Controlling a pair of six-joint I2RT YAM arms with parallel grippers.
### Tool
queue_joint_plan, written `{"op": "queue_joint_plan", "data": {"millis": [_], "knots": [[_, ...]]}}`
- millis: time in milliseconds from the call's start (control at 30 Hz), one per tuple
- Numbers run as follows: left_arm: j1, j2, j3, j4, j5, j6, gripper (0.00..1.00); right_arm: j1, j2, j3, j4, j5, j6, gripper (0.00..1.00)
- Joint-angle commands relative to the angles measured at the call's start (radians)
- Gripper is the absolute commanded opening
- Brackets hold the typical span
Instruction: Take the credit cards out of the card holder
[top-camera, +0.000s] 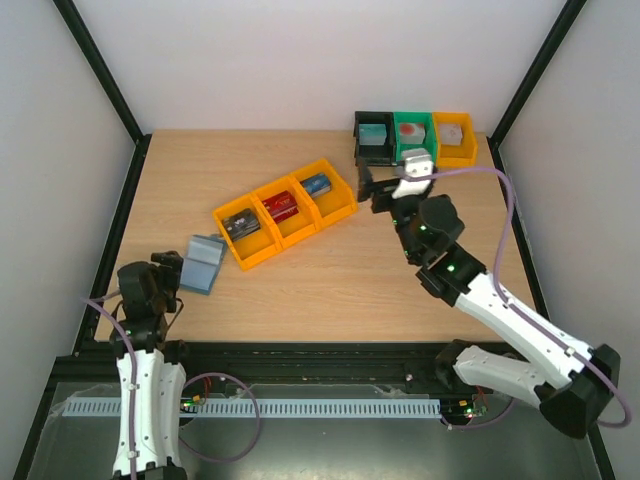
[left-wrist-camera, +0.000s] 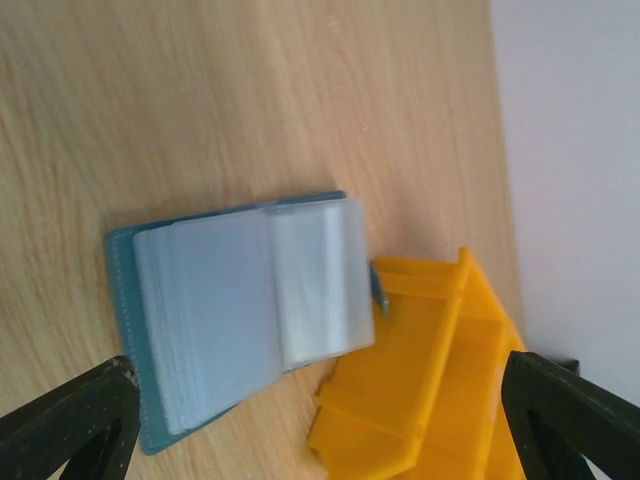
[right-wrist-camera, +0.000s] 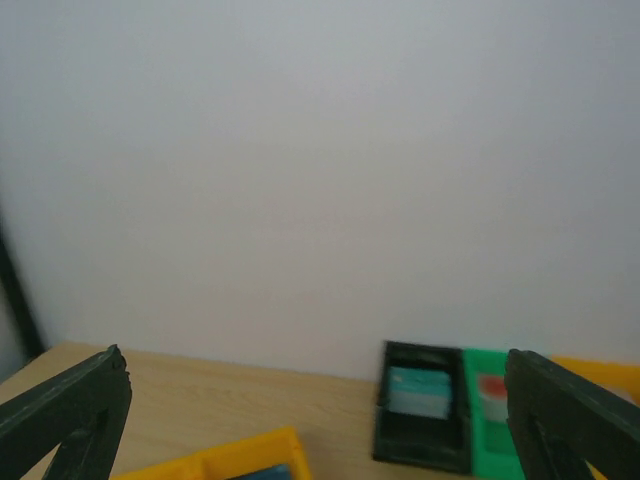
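Top and wrist views of the bench (top-camera: 330, 280). The card holder (top-camera: 203, 264) is shown lying opened flat near the left front of the bench, its teal cover down and its clear sleeves (left-wrist-camera: 250, 310) fanned upward; it is set just beside the near end of a yellow three-part tray (top-camera: 285, 212). The credit cards are seen in that tray, a stack to each compartment: dark cards (top-camera: 240, 224) at the end nearest the holder, red cards (top-camera: 281, 207) in the middle and blue cards (top-camera: 317, 184) at the far end. The left jaws are held wide open just short of the holder, with the two fingers (left-wrist-camera: 70, 420) spread either side of it in the wrist view; nothing is gripped or touched. The right jaws are likewise spread wide and raised above the bench between the tray and a row of black (top-camera: 374, 137), green (top-camera: 412, 135) and yellow (top-camera: 454, 137) bins at the far right; nothing is gripped. Each bin is seen to contain a small item that cannot be identified.
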Motion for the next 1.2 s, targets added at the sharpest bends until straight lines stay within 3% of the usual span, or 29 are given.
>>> {"op": "queue_joint_plan", "data": {"millis": [0, 133, 233, 333, 433, 533, 700, 800, 900, 1000, 1033, 1100, 1167], "knots": [[0.011, -0.031, 0.064, -0.041, -0.021, 0.072, 0.99, -0.136, -0.102, -0.117, -0.042, 0.101, 0.221, 0.99], [0.013, -0.043, 0.127, 0.121, -0.098, 0.249, 0.99, -0.289, -0.214, -0.262, -0.026, 0.136, 0.281, 0.99], [0.008, -0.043, 0.154, 0.33, -0.122, 0.505, 0.99, -0.418, -0.256, -0.38, 0.006, 0.132, 0.298, 0.99], [0.001, 0.003, 0.157, 0.487, -0.02, 0.731, 0.99, -0.57, -0.225, -0.489, 0.098, 0.065, 0.338, 0.99], [-0.034, 0.133, 0.198, 0.44, 0.125, 0.869, 0.99, -0.718, -0.143, -0.58, 0.228, 0.001, 0.419, 0.99], [-0.087, 0.261, 0.237, 0.402, 0.156, 1.055, 0.99, -0.82, -0.045, -0.672, 0.433, -0.058, 0.467, 0.99], [-0.166, 0.485, 0.361, 0.316, 0.148, 1.391, 0.99, -0.828, 0.2, -0.74, 0.746, -0.058, 0.379, 0.99], [-0.194, 0.573, 0.395, 0.356, 0.121, 1.445, 0.99, -0.828, 0.306, -0.797, 0.948, -0.083, 0.37, 0.99], [-0.216, 0.611, 0.355, 0.458, 0.155, 1.501, 0.99, -0.828, 0.391, -0.834, 1.11, -0.189, 0.339, 0.99], [-0.242, 0.732, 0.384, 0.439, 0.129, 1.576, 0.99, -0.821, 0.523, -0.841, 1.277, -0.313, 0.284, 0.99], [-0.244, 0.766, 0.395, 0.435, 0.117, 1.593, 0.99, -0.82, 0.53, -0.83, 1.282, -0.342, 0.273, 0.99], [-0.245, 0.757, 0.358, 0.5, 0.127, 1.614, 0.99, -0.82, 0.467, -0.792, 1.094, -0.357, 0.255, 0.99], [-0.244, 0.743, 0.317, 0.567, 0.114, 1.592, 0.99, -0.82, 0.509, -0.804, 1.185, -0.359, 0.262, 0.99]]}}
